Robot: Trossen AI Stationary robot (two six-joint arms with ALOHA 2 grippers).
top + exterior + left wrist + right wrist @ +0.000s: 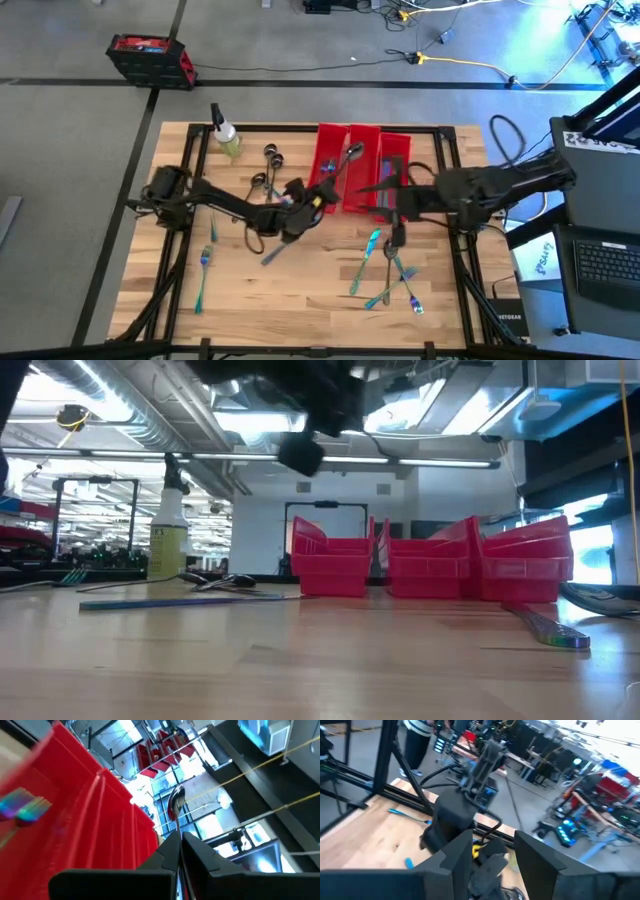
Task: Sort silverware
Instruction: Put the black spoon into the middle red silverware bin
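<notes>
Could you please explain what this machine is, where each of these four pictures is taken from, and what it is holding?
This is a robot with two dark arms at a wooden table. One picture looks straight down, one looks level across the tabletop, and two come from cameras on the wrists.

Three red bins stand at the back, a spray bottle beside them, and shiny blue forks and spoons lie scattered in front.

The left end effector is shut on a spoon and holds it up by the bins; its wrist picture shows the handle pinched between the fingers. The right end effector hovers over the scattered cutlery with its fingers apart, and I see nothing in it.
</notes>
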